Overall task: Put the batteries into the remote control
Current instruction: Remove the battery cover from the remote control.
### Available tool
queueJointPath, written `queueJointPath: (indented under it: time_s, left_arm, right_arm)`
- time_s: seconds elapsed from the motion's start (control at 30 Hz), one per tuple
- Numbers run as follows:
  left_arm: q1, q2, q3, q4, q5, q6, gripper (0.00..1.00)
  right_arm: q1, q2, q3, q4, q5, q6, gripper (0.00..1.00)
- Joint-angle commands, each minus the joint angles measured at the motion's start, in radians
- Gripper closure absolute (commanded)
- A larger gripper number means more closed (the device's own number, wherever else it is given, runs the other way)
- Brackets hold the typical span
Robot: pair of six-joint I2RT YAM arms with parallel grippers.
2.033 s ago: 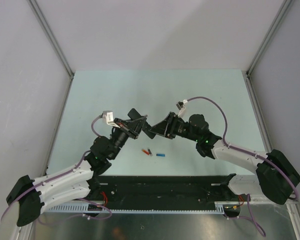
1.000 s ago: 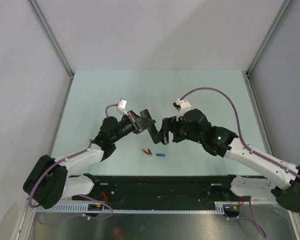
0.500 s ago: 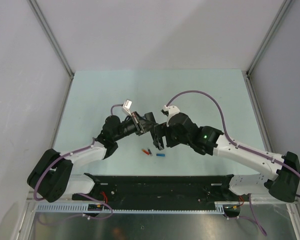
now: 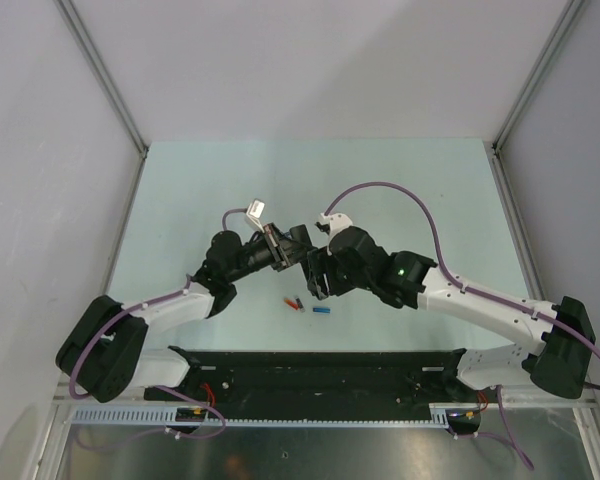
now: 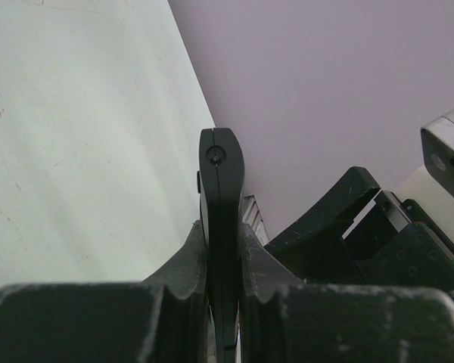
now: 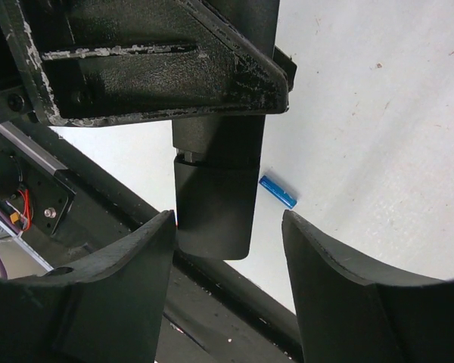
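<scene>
My left fingers (image 5: 183,265) clamp the remote control (image 5: 221,189) edge-on, presenting its end so my wide-spread right fingers (image 6: 340,257) can straddle it. The batteries (image 4: 321,310) lie on the desk (image 4: 200,190) just beneath, not yet loaded.

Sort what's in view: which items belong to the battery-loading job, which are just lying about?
Job: remote control, clamped in left gripper; blue battery; red-orange battery.
Not the job: purple cable; black base plate, both rig parts.

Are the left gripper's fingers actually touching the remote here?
Touching. The left wrist view shows the left gripper closed on the remote control, both fingers pressed against its sides.
</scene>
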Motion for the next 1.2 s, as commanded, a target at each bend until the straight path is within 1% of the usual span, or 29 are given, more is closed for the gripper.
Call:
queueJointPath:
  time_s: [0.0, 0.37, 0.47, 0.6, 0.7, 1.17]
  left_arm:
    - [0.006, 0.005, 0.043, 0.053, 0.019, -0.016, 1.00]
    - [0.004, -0.001, 0.037, 0.056, 0.017, -0.021, 1.00]
    - [0.006, -0.006, 0.034, 0.057, 0.017, -0.019, 1.00]
    - [0.006, -0.005, 0.031, 0.057, 0.016, -0.018, 1.00]
    - [0.006, -0.004, 0.023, 0.058, 0.010, -0.016, 1.00]
    - [0.020, 0.026, 0.026, 0.059, -0.003, 0.004, 1.00]
  right_arm:
    - [0.006, -0.008, 0.046, 0.008, 0.033, -0.014, 0.39]
    - [0.017, -0.005, 0.046, 0.008, 0.027, -0.022, 0.46]
    - [0.017, -0.003, 0.046, 0.011, 0.027, -0.022, 0.49]
    - [0.020, -0.008, 0.046, 0.010, 0.031, -0.023, 0.57]
    - [0.018, -0.020, 0.046, 0.008, 0.036, -0.023, 0.60]
    - [0.014, -0.089, 0.045, -0.042, 0.059, -0.019, 0.61]
